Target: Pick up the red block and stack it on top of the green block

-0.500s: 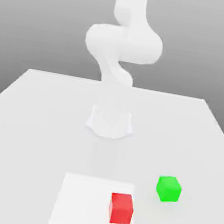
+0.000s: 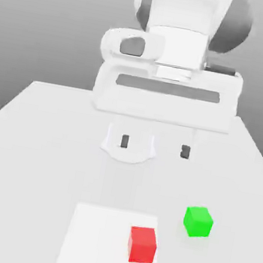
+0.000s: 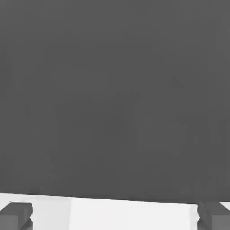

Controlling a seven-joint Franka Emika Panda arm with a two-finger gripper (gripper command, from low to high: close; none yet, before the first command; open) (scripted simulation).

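A pale tabletop (image 2: pixel 43 161) is spreading beneath a plain grey backdrop, giving both blocks a flat, level footing. The red block (image 2: pixel 142 245) is resting on a white square (image 2: pixel 99 244), close to its edge on the exterior view's right; it is sitting flat on one face, leaving its sides exposed for a grasp. The green block (image 2: pixel 197 222) is standing apart from it, beyond the square and directly on the table, slightly turned; its bare upper face is serving as the intended seat for the red one. The gripper (image 2: pixel 155 146) is hanging above the table with its two fingers spread wide and nothing between them, a posture presumably suiting an approach to a block from above. Both blocks are lying free, so the task is apparently awaiting its first grasp. The next move is likely calling for centring over the red block, since an off-centre descent is risking a knock.
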